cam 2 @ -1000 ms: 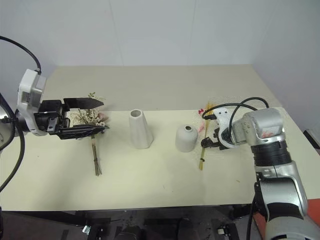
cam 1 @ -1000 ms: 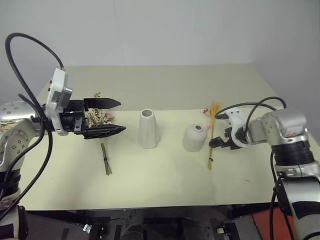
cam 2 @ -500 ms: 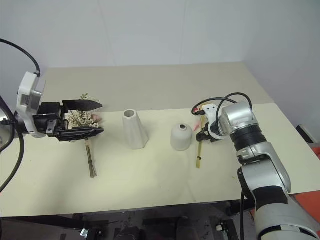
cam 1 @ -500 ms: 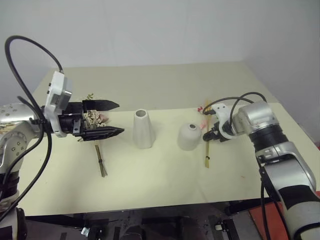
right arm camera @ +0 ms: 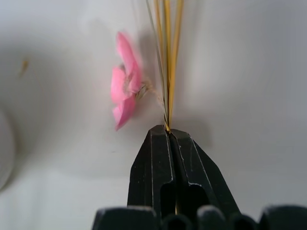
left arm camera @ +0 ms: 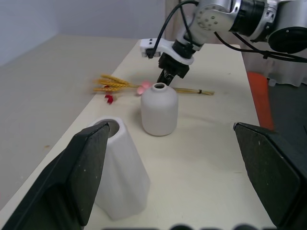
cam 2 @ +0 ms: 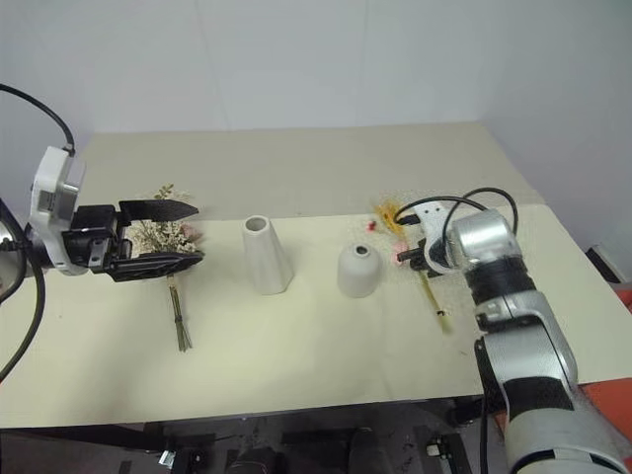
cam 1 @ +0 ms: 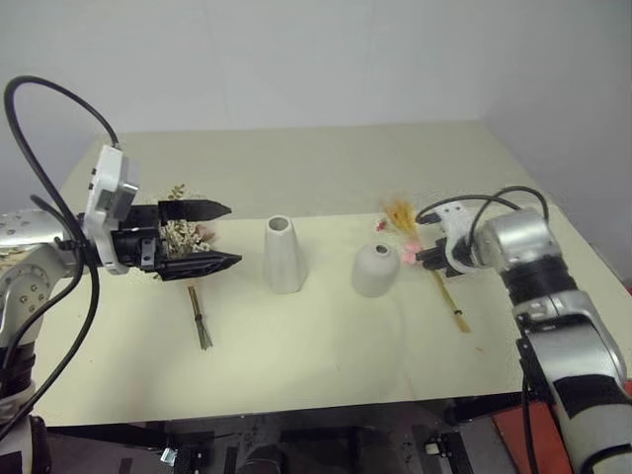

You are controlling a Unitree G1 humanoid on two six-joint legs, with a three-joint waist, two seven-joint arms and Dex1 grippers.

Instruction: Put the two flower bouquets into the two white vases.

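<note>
Two vases stand mid-table, the cone (cam 1: 282,256) left of the dome (cam 1: 375,270), while the right gripper (cam 1: 426,257), pinched tight on the wheat spray (cam 1: 427,254) just right of the dome, and the left gripper (cam 1: 219,236), fingers wide apart and empty, hovers over the bushy bunch (cam 1: 184,237) at far left.

At centre frame, a tall white vase (cam 1: 282,255) and a short white vase (cam 1: 375,270) stand on a cream table (cam 1: 326,346). At left, the left gripper (cam 1: 215,235) gapes over a bushy bouquet (cam 1: 183,235); at right, the right gripper (cam 1: 427,256) meets a golden spray (cam 1: 403,215).
</note>
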